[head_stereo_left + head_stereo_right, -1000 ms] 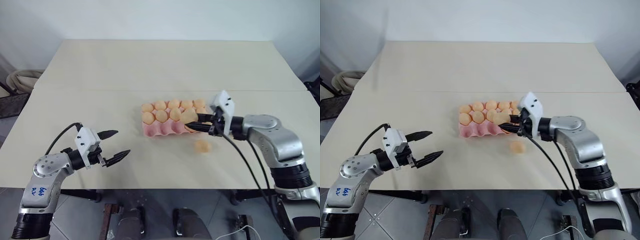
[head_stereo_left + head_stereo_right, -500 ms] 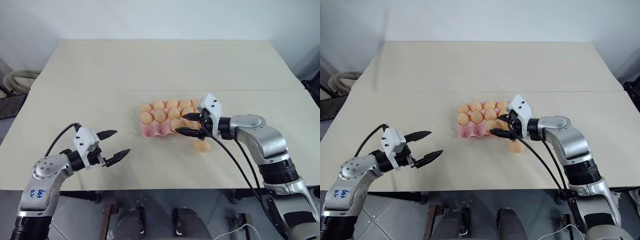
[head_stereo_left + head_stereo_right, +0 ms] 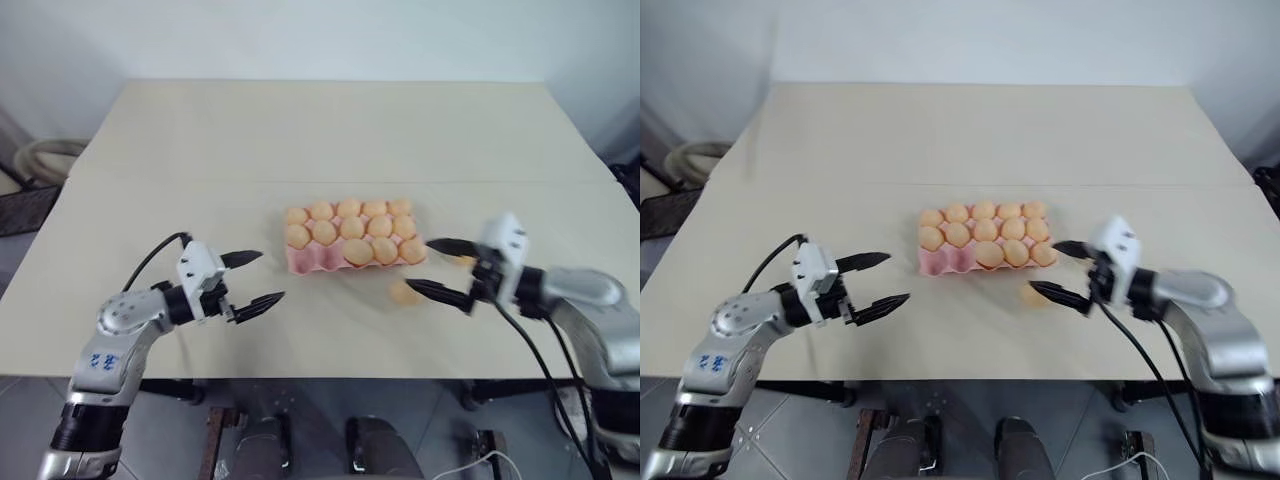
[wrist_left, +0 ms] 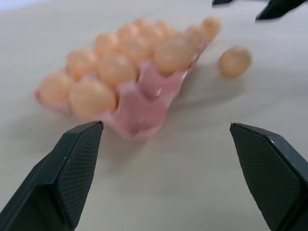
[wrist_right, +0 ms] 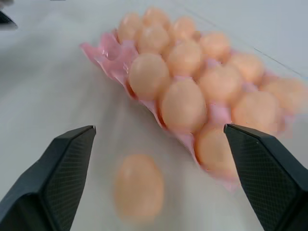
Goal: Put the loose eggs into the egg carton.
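Egg carton [image 3: 350, 240] sat near the middle of the table [image 3: 300, 140], long side running left to right, slightly skewed. Far and middle rows looked full; the near row held eggs toward its right end, with empty pink cups at its left. One loose egg [image 3: 404, 292] lay on the table just near of the carton's right near corner, apart from it. Its long axis could not be read with confidence; in the right wrist view it seemed to point roughly along the gripper's line of sight.

Right gripper [image 3: 441, 270] stood released, jaws wide, empty, just right of the loose egg. Left gripper [image 3: 257, 278] also spread wide, empty, left of the carton and well apart from the egg.

Judgement: the step in hand was picking up a loose egg. To do it well, bring the right gripper low, straddle the egg across its short axis, close gently so it does not roll or squirt out, then lift clear of the carton's scalloped edge before moving to an empty near-row cup.
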